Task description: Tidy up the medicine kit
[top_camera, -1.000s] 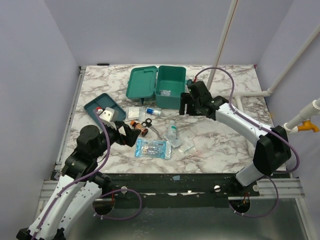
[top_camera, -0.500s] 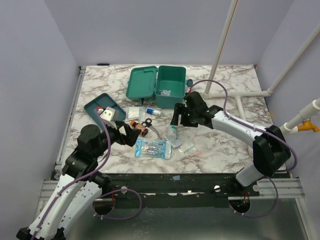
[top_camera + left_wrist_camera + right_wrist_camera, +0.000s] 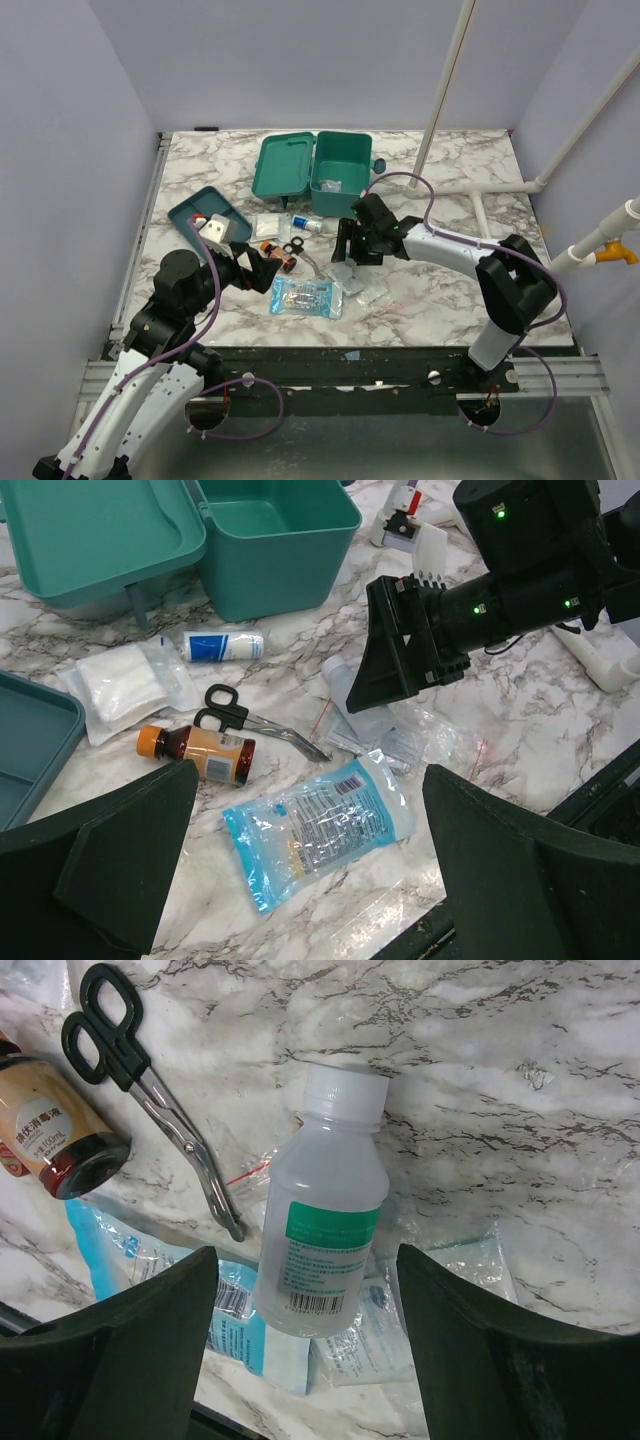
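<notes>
Right gripper [image 3: 300, 1260] just swung near-left off the medicine kit [image 3: 340, 175], which sits lid-open at the far middle. Jaws apart, straddling the clear bottle [image 3: 325, 1210]. Left gripper [image 3: 310, 780] idles, spread wide. Grab's probably next.

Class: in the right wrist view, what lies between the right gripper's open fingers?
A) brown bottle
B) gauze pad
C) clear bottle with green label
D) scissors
C: the clear bottle with green label lies on its side between the fingers of the right gripper.

Pale lavender walls [image 3: 300, 60] around a white-marbled table [image 3: 440, 305], white pipes [image 3: 446, 80]
</notes>
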Tool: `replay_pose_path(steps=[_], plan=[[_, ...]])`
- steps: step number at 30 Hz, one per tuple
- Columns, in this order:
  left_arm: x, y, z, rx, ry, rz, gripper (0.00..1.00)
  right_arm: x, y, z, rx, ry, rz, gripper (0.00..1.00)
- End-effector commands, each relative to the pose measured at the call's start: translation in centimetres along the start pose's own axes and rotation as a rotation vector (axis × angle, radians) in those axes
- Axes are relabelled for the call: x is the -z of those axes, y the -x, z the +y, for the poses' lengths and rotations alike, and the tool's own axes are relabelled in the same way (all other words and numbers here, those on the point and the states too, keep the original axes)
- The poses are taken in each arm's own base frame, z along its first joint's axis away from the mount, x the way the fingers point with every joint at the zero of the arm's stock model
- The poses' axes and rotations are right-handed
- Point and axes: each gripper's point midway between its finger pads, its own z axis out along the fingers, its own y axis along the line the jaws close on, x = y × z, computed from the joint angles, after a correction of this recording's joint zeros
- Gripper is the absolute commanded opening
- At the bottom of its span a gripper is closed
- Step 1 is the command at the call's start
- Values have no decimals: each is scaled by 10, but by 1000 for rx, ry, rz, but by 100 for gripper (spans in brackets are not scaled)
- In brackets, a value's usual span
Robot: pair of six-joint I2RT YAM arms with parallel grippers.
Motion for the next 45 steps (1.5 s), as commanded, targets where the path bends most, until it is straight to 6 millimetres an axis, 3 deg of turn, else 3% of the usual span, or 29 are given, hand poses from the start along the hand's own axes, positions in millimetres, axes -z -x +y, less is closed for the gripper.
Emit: replay_pose_path(steps=[1, 9, 13, 18, 33, 45], plan=[[6, 12, -7, -10, -22, -32, 99, -7, 1, 2, -7, -8, -4, 73], [8, 12, -7, -11, -22, -37, 98, -23, -9, -3, -11, -26, 34, 64], [8, 13, -7, -11, -21, -40, 98, -23, -9, -4, -19, -23, 22, 48], [8, 13, -7, -11, -24, -39, 99, -9, 5, -2, -1, -38, -29, 33], [6, 11, -7, -9, -23, -27, 99, 83, 93, 17, 119, -115, -337, 27], [6, 11, -7, -9, -22, -27, 98, 108, 147, 39, 154, -144, -484, 24]])
